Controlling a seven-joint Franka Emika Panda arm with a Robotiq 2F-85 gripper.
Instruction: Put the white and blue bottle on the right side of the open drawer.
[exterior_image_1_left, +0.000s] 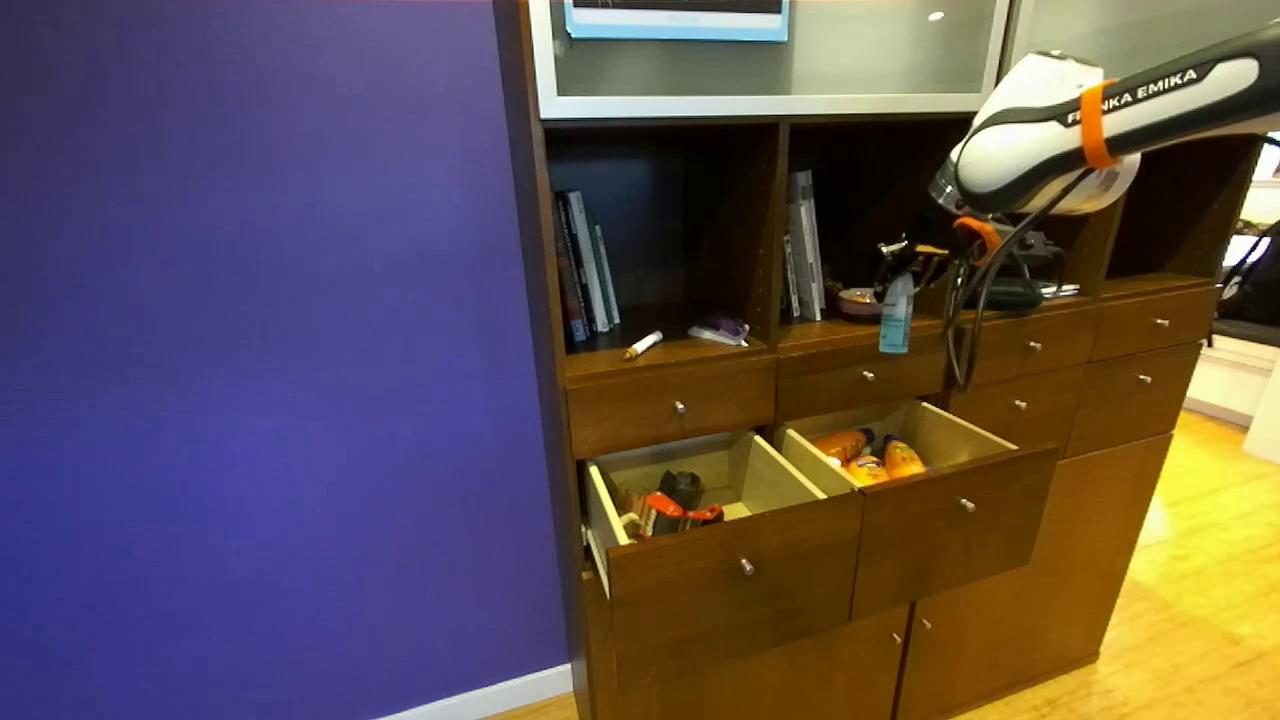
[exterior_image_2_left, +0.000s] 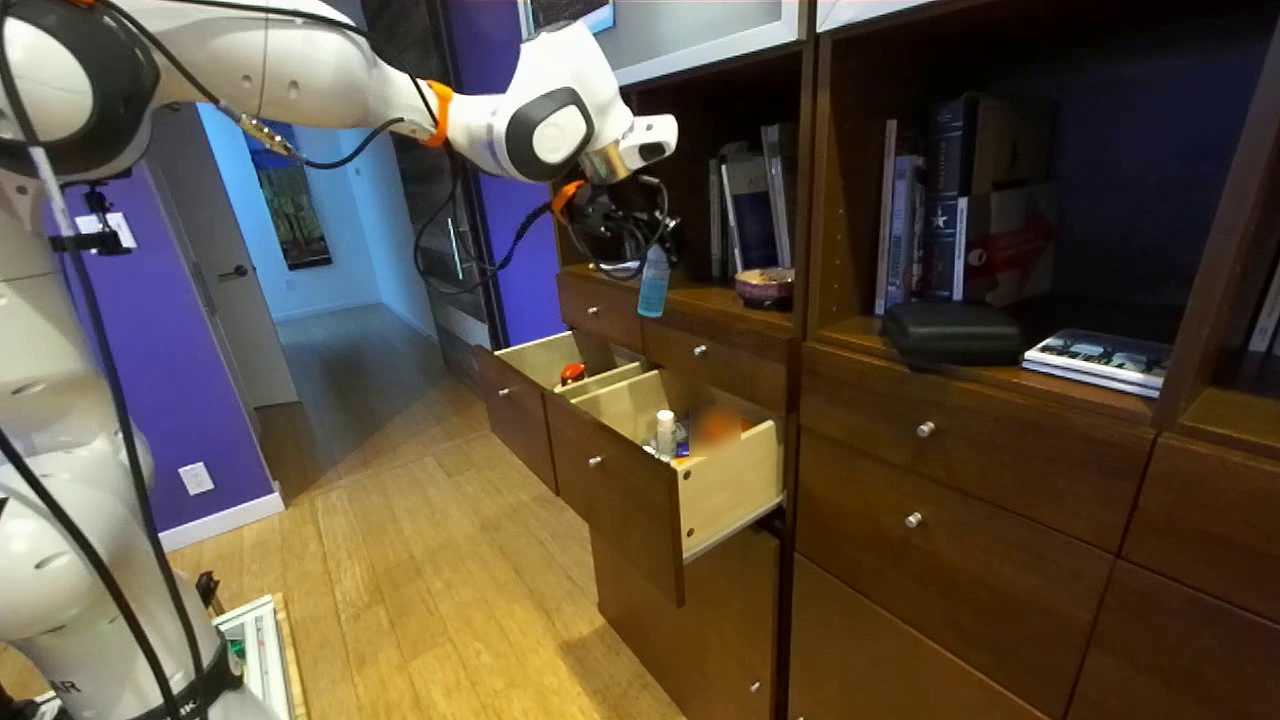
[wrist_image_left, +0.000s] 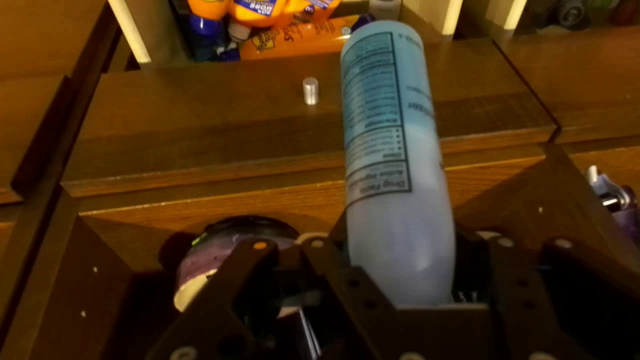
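Note:
The white and blue bottle (exterior_image_1_left: 897, 318) hangs upright in my gripper (exterior_image_1_left: 903, 266), in front of the shelf edge and above the drawers. The bottle also shows in an exterior view (exterior_image_2_left: 653, 285) and in the wrist view (wrist_image_left: 395, 165). My gripper (exterior_image_2_left: 655, 243) is shut around its upper part; the bottle's top is hidden between the fingers. Below it, the open drawer (exterior_image_1_left: 950, 540) with pale walls holds several orange bottles (exterior_image_1_left: 868, 468); it also shows in an exterior view (exterior_image_2_left: 735, 490). A second open drawer (exterior_image_1_left: 735, 590), holding red and black things (exterior_image_1_left: 665, 510), sits beside it.
A shut shallow drawer (exterior_image_1_left: 865, 385) with a knob lies just behind the bottle. On the shelf are a bowl (exterior_image_2_left: 765, 288), books (exterior_image_1_left: 803, 245), a marker (exterior_image_1_left: 643, 345) and a purple item (exterior_image_1_left: 722, 330). A black case (exterior_image_2_left: 950, 332) lies in the neighbouring shelf bay.

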